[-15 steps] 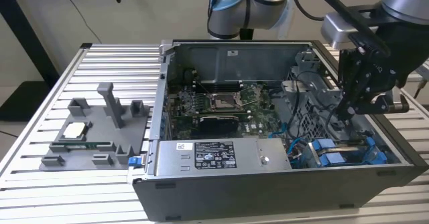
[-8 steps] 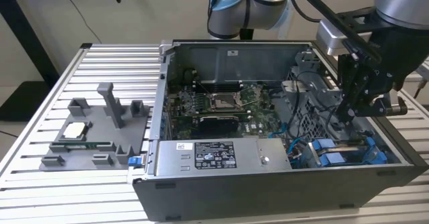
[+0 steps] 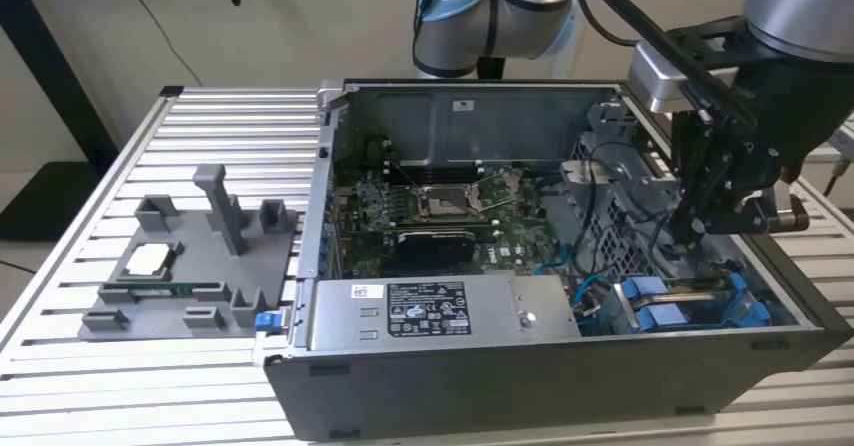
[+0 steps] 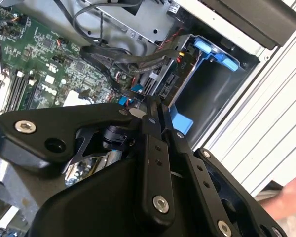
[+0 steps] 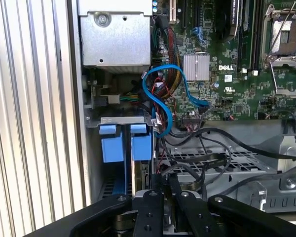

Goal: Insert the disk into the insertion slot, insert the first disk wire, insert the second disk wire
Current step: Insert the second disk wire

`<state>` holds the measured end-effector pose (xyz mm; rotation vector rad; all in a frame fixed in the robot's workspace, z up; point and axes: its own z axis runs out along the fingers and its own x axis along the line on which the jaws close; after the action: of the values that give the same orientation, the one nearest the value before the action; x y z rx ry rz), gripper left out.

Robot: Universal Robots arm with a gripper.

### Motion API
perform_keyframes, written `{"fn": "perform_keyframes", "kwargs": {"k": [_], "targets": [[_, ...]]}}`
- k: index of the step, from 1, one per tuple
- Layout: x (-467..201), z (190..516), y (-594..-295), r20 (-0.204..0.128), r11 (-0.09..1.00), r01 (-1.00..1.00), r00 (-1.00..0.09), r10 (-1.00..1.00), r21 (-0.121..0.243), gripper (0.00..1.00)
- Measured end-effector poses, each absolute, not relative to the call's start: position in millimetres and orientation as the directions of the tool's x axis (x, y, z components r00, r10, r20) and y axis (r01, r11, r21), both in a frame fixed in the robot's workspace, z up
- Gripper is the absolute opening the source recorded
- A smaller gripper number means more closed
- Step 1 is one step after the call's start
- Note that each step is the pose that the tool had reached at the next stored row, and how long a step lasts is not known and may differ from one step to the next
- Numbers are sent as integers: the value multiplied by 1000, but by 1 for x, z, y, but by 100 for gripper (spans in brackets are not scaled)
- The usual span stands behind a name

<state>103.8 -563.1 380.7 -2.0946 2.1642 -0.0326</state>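
The disk (image 5: 136, 168) stands edge-on in its blue carrier (image 5: 140, 143) inside the insertion slot (image 5: 107, 190), a grey bay at the case's corner; its blue tabs also show in the exterior view (image 3: 667, 311). The disk's connector end (image 4: 168, 84) faces the motherboard, with black wires (image 4: 138, 60) running to it. A blue wire (image 5: 163, 98) loops from the board down toward the disk. My gripper (image 4: 155, 103) hangs over that end, fingers close together beside a small blue connector (image 4: 133, 91). It reaches down into the case's right side in the exterior view (image 3: 687, 238) and stands just over the wire bundle in the first wrist view (image 5: 164, 177).
The open case holds a green motherboard (image 3: 434, 206), a grey labelled power-supply box (image 3: 441, 311) and a metal cage (image 5: 116, 39). A grey fixture tray (image 3: 187, 256) lies on the slatted table (image 3: 227, 126) at the exterior view's left. A person's hand (image 4: 286, 202) shows beyond the case.
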Motion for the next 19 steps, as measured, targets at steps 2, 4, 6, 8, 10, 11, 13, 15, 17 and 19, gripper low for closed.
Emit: {"fn": "perform_keyframes", "kwargs": {"k": [2,4,6,8,10,11,13,15,17,19], "targets": [[104,380,-563,-78,37,-994,-28,-997,-106,16],[104,379,-563,-78,37,-993,-28,-997,-109,16],[104,377,-563,-78,37,-993,-28,-997,-111,16],[104,375,-563,-78,37,-993,-28,-997,-112,16],[104,372,-563,-78,37,-993,-28,-997,-113,16],[104,371,-563,-78,37,-993,-28,-997,-113,16],[104,369,-563,-78,37,-993,-28,-997,-114,16],[104,367,-564,-77,37,-993,-28,-997,-115,16],[104,366,-565,-77,37,-993,-28,-997,-115,16],[104,363,-567,-77,37,-993,-28,-997,-115,16]]}}
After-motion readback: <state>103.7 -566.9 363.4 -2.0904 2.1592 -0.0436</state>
